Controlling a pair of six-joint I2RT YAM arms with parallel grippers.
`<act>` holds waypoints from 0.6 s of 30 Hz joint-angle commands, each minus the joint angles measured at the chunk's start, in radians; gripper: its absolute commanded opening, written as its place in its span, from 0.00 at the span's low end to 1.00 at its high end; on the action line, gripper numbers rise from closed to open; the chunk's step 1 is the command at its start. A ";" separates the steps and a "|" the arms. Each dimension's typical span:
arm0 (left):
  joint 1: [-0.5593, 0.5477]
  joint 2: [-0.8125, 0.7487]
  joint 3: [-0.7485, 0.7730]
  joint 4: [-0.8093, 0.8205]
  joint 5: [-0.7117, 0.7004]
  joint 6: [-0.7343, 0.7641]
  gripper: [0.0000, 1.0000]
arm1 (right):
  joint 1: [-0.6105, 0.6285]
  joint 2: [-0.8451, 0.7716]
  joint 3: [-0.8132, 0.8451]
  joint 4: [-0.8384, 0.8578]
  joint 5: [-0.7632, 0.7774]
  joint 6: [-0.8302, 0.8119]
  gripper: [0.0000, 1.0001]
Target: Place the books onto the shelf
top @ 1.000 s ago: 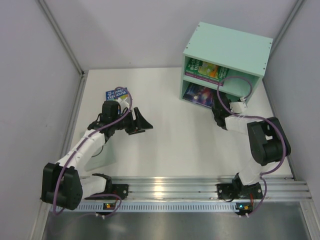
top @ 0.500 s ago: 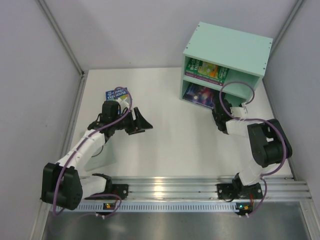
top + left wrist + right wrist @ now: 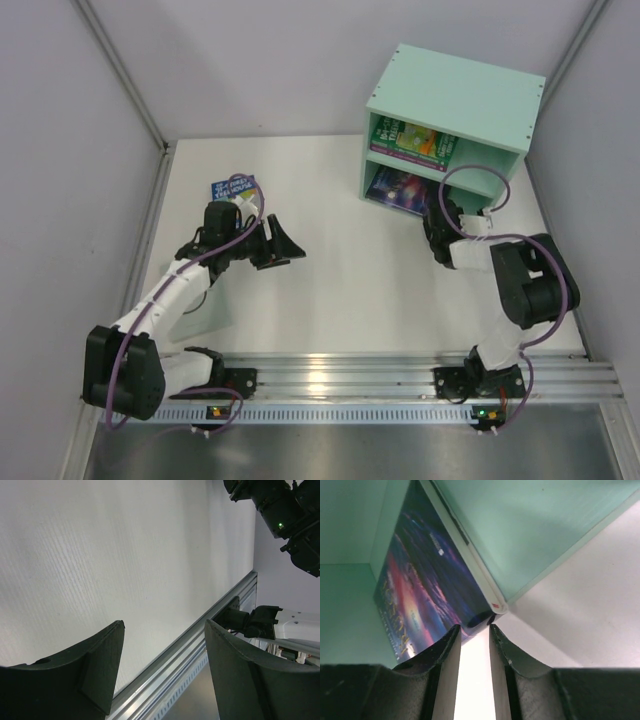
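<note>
Left gripper (image 3: 279, 246) wide open over table (image 3: 350, 285), blue book (image 3: 231, 187) lying behind it, right gripper (image 3: 436, 208) at shelf (image 3: 455, 95) bottom | left wrist: nothing between fingers (image 3: 95, 665) | right wrist: fingers (image 3: 445, 650) close together at dark book (image 3: 425, 590) corner, grip unclear

1. Shelf (image 3: 455, 95): mint green throughout, inside and out.
2. Upper-compartment book (image 3: 412, 140): green cover with yellow and red patches.
3. Lower-compartment book (image 3: 420, 595): dark blue-purple, pink and red streaks, white edge.
4. Loose book (image 3: 232, 188): blue, pale lettering.
5. Table (image 3: 350, 270): plain white.
6. Left arm (image 3: 165, 290), right arm (image 3: 525, 280): white links, black joints.
</note>
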 commanded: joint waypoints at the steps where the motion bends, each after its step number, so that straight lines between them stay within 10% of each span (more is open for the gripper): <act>1: 0.002 -0.006 -0.006 0.031 0.008 0.016 0.70 | -0.015 0.032 0.012 0.054 0.002 0.025 0.29; 18: 0.002 -0.004 -0.004 0.034 0.008 0.011 0.70 | -0.014 0.083 0.047 0.080 -0.009 0.045 0.16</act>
